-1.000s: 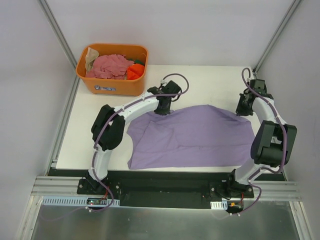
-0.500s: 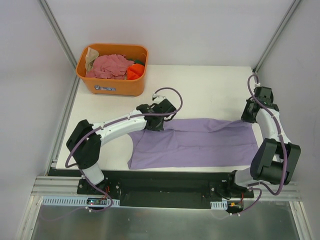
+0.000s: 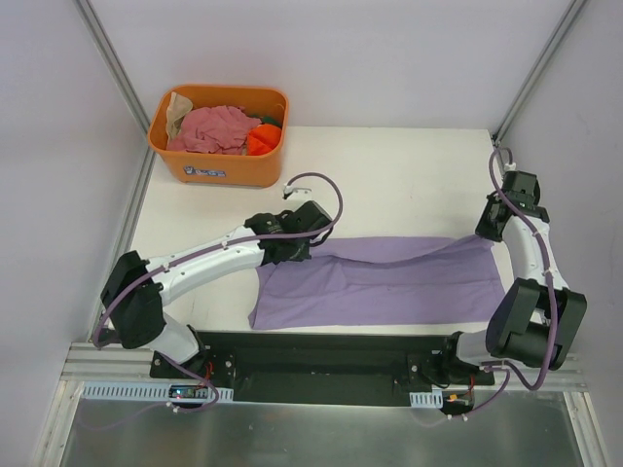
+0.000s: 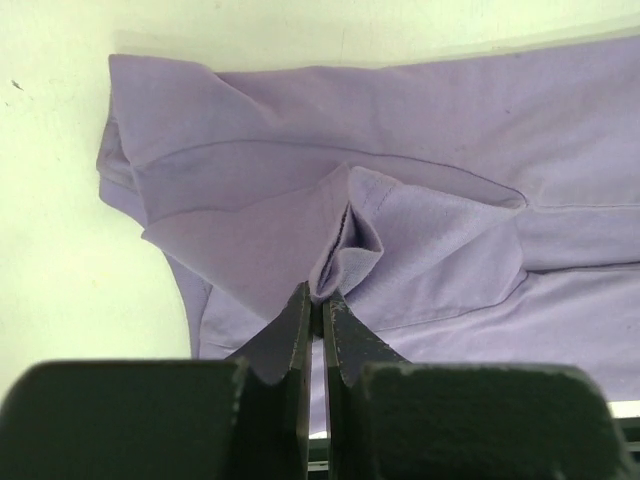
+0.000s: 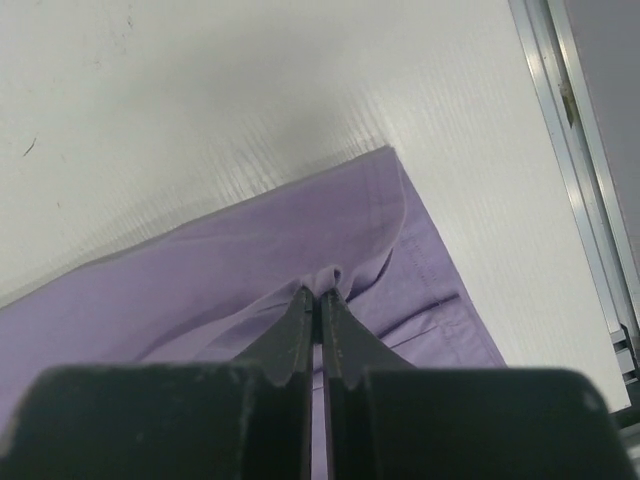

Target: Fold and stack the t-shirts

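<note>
A lavender-purple t-shirt lies on the table, folded over lengthwise into a band. My left gripper is shut on a pinch of its cloth at the far left edge; the pinched fold shows in the left wrist view. My right gripper is shut on the cloth near its far right corner, and the pinch shows between the fingers. Pink, orange and beige shirts lie bunched in the tub.
The orange plastic tub stands at the back left of the white table. Metal frame posts rise at both back corners. The table's right edge and rail run close to my right gripper.
Both grippers have risen a little and moved farther apart, still holding the shirt. The shirt is still a folded band.
</note>
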